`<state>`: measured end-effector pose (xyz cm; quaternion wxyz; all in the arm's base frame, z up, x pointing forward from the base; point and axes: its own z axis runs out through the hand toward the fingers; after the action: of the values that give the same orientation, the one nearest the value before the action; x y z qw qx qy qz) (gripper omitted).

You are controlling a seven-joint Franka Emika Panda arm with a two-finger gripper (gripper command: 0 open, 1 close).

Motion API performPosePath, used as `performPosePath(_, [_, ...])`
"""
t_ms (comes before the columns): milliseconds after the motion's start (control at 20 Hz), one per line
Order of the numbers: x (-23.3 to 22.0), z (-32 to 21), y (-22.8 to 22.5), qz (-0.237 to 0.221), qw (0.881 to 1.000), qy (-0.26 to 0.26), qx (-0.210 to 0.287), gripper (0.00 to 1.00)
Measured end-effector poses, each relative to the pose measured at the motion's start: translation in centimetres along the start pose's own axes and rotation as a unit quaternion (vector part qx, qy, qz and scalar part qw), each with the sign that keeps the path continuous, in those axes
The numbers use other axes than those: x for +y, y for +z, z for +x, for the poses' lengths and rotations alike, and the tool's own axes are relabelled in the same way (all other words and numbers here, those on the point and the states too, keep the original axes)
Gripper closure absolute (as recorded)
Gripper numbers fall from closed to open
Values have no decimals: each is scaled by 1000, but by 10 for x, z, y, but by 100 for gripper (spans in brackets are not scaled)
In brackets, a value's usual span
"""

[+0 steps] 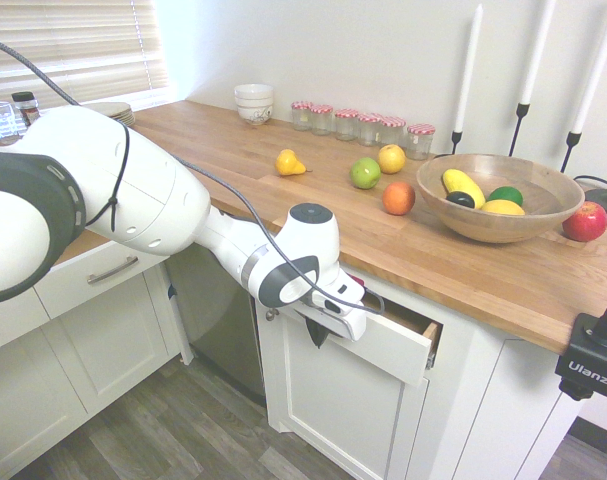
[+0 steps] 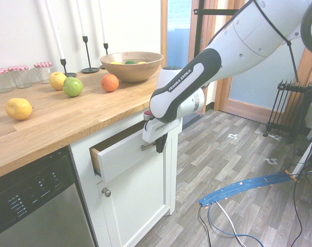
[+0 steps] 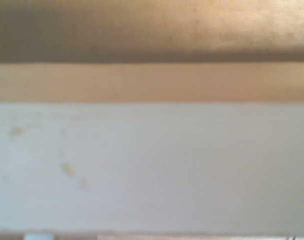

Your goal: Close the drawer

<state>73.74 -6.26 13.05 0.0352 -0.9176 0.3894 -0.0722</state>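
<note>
My black two-finger gripper (image 2: 161, 143) is pressed together at the curved silver bar handle (image 2: 147, 147); whether they touch, I cannot tell. My white arm (image 2: 189, 82) reads "FRANKA EMIKA". Directly behind the gripper, the wide white-fronted drawer with a pale wooden interior (image 2: 123, 158) stands partly open under the wooden countertop (image 1: 283, 205). Around my gripper in the first exterior view, a black clamp lettered "Ulanzi" (image 1: 591, 360) sits at three o'clock, an orange round fruit (image 1: 398, 198) at one, and farther off, a pale wooden fruit bowl (image 1: 498, 225) at two.
</note>
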Motion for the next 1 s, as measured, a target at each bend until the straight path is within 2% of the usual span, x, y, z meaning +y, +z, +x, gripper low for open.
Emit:
performPosePath(250, [-13, 9, 4, 0, 1000, 3, 3, 100])
performPosePath(1000, [-9, 11, 10, -13, 1000, 7, -7, 100])
